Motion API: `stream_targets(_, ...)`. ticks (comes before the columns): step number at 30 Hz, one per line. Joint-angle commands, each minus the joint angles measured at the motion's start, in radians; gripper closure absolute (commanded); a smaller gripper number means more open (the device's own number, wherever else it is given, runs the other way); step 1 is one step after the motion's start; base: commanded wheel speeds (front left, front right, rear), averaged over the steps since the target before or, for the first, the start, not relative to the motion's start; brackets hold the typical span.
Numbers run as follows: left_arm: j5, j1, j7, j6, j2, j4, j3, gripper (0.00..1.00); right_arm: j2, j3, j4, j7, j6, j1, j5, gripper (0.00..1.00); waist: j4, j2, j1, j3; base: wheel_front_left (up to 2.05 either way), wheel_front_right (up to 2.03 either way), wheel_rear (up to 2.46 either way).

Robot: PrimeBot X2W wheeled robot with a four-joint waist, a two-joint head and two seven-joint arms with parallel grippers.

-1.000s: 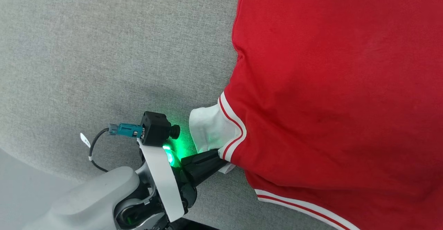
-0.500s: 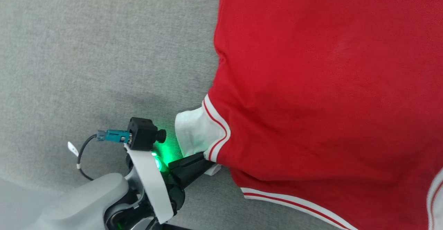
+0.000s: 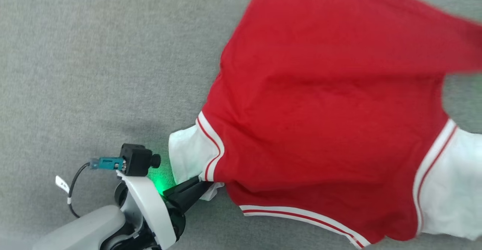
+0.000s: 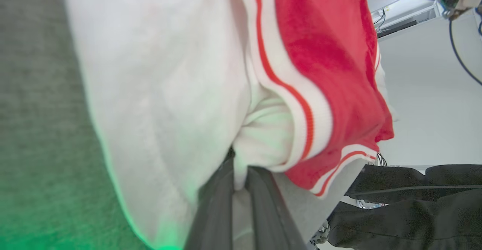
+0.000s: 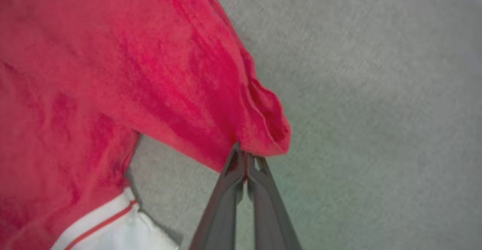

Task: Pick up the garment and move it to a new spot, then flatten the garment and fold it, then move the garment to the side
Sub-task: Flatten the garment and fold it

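Grips the shirt [image 3: 320, 110] at two places: left gripper [image 3: 203, 186] closed on the white sleeve [image 3: 186, 152] just beside the striped seam, right gripper [image 5: 246, 157] closed on a bunched red edge [image 5: 267, 129]. Carries the red body slung between the two sets of jaws, lifted off the pad near the right tips, judging by the shadow under it there. Risks a slip at the right jaws: only a small fold sits between those tips, so a sharp pull apart could drag it free and drop that side. Risks a crooked spread too: pinching sleeve and not body at the left jaws could lay that sleeve tucked under. Works over a grey woven pad [image 3: 94, 54], plain around both jaws, tinted green beside the left gripper. Shows, past the shirt from the left jaws, a pale wall [image 4: 425, 99], a loose cable [image 4: 457, 50] and something dark [image 4: 414, 205], too unclear to name.
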Motion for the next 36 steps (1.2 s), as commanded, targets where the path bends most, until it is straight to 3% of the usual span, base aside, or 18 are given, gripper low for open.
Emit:
stream_targets(1, -0.016, 0.002, -0.010, 0.040, 0.000, 0.044, 0.015, 1.00, -0.007, -0.006, -0.016, -0.012, 0.000, 0.041, 0.009, 1.00, -0.021, 0.0002, 0.0000, -0.032, 0.00, 0.00, 0.00)
stream_targets(5, -0.025, 0.026, -0.026, 0.053, 0.030, 0.012, 0.024, 1.00, -0.035, -0.046, -0.092, -0.050, 0.000, 0.226, 0.040, 1.00, -0.034, 0.0002, 0.0000, -0.064, 0.00, 0.00, 0.00)
stream_targets(11, -0.038, 0.059, -0.041, 0.069, 0.048, -0.026, 0.024, 1.00, -0.023, -0.086, -0.210, -0.078, 0.000, 0.503, 0.028, 1.00, -0.039, 0.0002, 0.0000, -0.103, 0.00, 0.00, 0.00)
stream_targets(18, -0.039, 0.083, -0.061, 0.088, 0.068, -0.053, 0.037, 1.00, 0.050, -0.109, -0.357, -0.027, 0.000, 0.763, -0.050, 1.00, -0.035, 0.0002, 0.0000, -0.126, 0.00, 0.00, 0.00)
stream_targets(25, -0.029, 0.074, -0.055, 0.095, 0.072, -0.069, 0.036, 1.00, 0.151, -0.150, -0.432, 0.031, 0.000, 0.861, -0.144, 1.00, -0.029, 0.0002, 0.0000, -0.129, 0.00, 0.00, 0.00)
stream_targets(27, -0.028, 0.077, -0.055, 0.100, 0.076, -0.075, 0.036, 1.00, 0.193, -0.219, -0.450, 0.029, 0.000, 0.867, -0.169, 0.07, -0.036, 0.0002, 0.0000, -0.131, 0.00, 0.00, 0.00)
stream_targets(28, -0.029, 0.080, -0.056, 0.101, 0.077, -0.077, 0.036, 1.00, 0.204, -0.244, -0.461, 0.035, 0.000, 0.871, -0.167, 0.00, -0.040, 0.0002, 0.0000, -0.132, 0.00, 0.00, 0.00)
stream_targets(36, -0.032, 0.091, -0.061, 0.104, 0.082, -0.090, 0.037, 1.00, 0.220, -0.518, -0.608, 0.077, 0.000, 0.824, -0.145, 0.00, -0.050, 0.0002, 0.0000, -0.131, 0.00, 0.00, 0.00)
